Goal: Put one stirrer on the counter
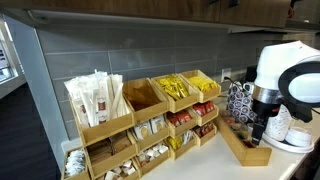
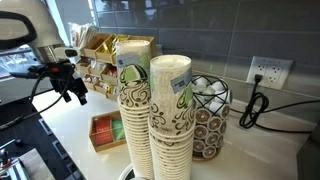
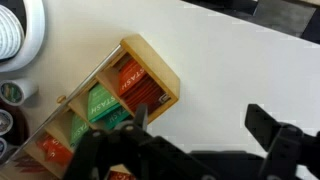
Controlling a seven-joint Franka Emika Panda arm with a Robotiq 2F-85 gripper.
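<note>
Tall white paper-wrapped stirrers [image 1: 97,98] stand in the top end bin of the tiered wooden rack [image 1: 150,125]. My gripper [image 1: 258,128] is far from them, at the other end of the counter [image 1: 212,158], hovering over a low wooden tray [image 1: 245,146]. In the wrist view the gripper [image 3: 200,125] is open and empty. The pale counter [image 3: 230,60] lies between its fingers, and the tray of tea packets [image 3: 120,95] is beside one finger. In an exterior view the gripper [image 2: 72,90] hangs above the counter [image 2: 75,125] near the tray [image 2: 105,130].
Two tall stacks of paper cups [image 2: 150,115] stand close to one camera. A wire basket of pods [image 2: 210,115] and a wall socket [image 2: 268,70] are behind them. A stack of white lids [image 3: 22,35] sits beside the tray. The rack also shows in an exterior view [image 2: 110,55].
</note>
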